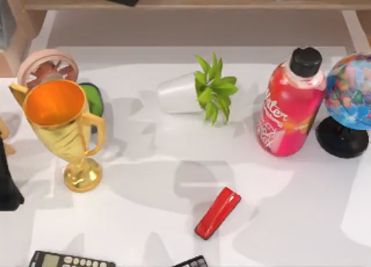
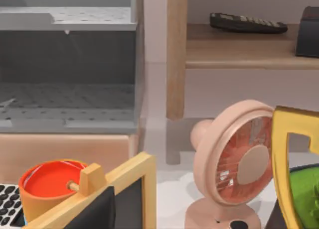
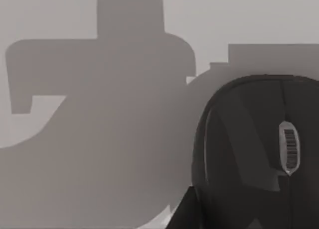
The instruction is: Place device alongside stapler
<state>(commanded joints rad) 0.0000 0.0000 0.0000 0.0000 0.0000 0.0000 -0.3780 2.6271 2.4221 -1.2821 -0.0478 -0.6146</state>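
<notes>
**Device close under the right wrist, stapler waiting alone**

The right gripper is sitting close over the device (image 3: 254, 154); the right wrist view is looking almost straight onto its dark rounded back and scroll wheel, with the arm's broad shadow spreading over the pale surface beside it. Only a fingertip is showing, so I cannot tell how far the pincer is open or whether it is gripping the device or only hovering above it. The left gripper is likewise only partly in sight; its wrist camera is facing the pink fan (image 2: 234, 164) and the wooden shelf (image 2: 239, 52) at the back, so that arm is probably standing idle at the left.

Progress: the stapler (image 1: 218, 212) is lying on a slant near the front middle of the table (image 1: 145, 180), nothing beside it. The placement is not yet done. What is left, by my reckoning, is carrying the device over and setting it down next to the stapler.

Surface and room: a white tabletop carrying several overlapping shadows. A gold trophy (image 1: 64, 130) is standing at the left, a tipped white pot with a green plant (image 1: 197, 93) at the back middle, a pink bottle (image 1: 290, 104) and a globe (image 1: 349, 104) at the right. A calculator (image 1: 69, 260) is lying at the front edge.
</notes>
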